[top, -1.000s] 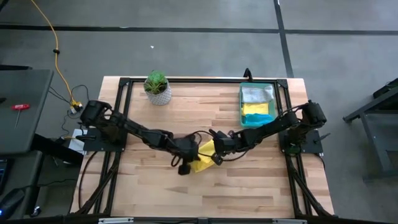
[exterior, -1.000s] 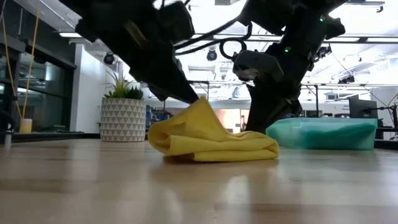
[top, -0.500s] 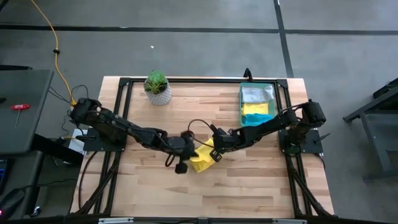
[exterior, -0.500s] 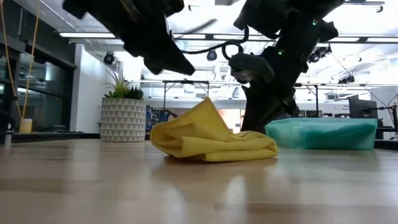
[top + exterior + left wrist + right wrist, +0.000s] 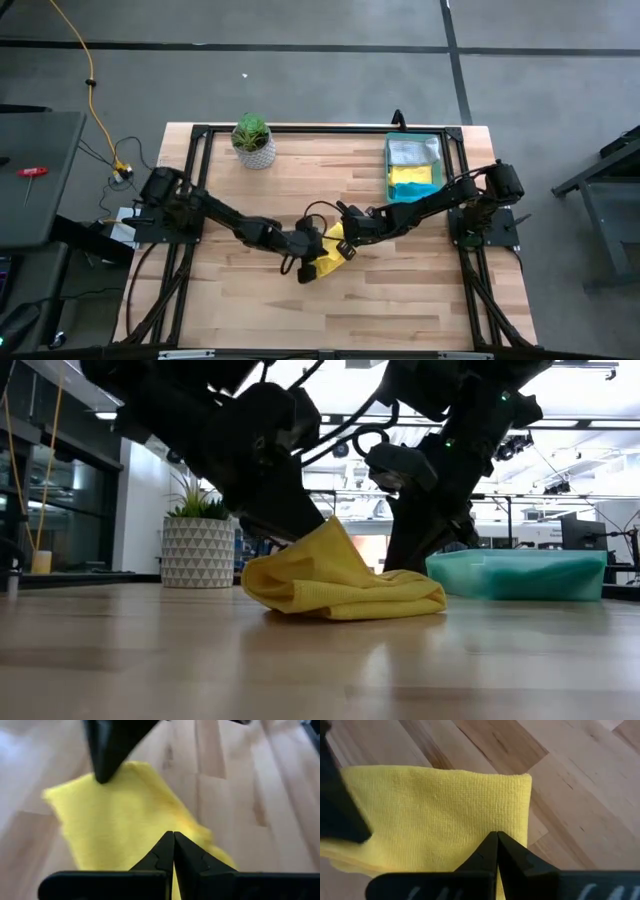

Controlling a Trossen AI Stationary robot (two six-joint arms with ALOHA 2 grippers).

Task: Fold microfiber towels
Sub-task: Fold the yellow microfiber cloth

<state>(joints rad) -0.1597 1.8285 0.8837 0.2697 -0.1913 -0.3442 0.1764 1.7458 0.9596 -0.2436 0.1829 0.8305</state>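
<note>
One yellow microfiber towel (image 5: 330,262) lies bunched and folded over on the wooden table's middle. In the low view the towel (image 5: 345,588) rises to a peak (image 5: 326,525). My left gripper (image 5: 173,836) is shut, with its tips down on the towel's left side. From the right, my right gripper (image 5: 497,836) is shut on the towel near its folded edge (image 5: 527,795). More towels lie in the green tray (image 5: 437,165): grey-white (image 5: 412,152), yellow (image 5: 408,175) and teal (image 5: 418,191). My left gripper sets its shut fingertips (image 5: 167,845) on the towel's upper layer (image 5: 145,820), slanting down from the table's left. Whether any cloth is caught between them I cannot tell. My right gripper has its shut fingers (image 5: 492,845) on the towel's upper layer (image 5: 485,820) close to the folded edge, slanting down from the right. The fingers hide the contact. The towel's lower folds rest on the table.
A potted plant (image 5: 253,140) stands at the far left of the table. The green tray (image 5: 520,575) sits at the far right. Bare wood (image 5: 330,310) lies between the towel and the near edge.
My left gripper, shut throughout, lifted off the towel toward the left, then came back down onto the towel beside its peak. The right gripper kept still. The towel kept its peaked shape.
</note>
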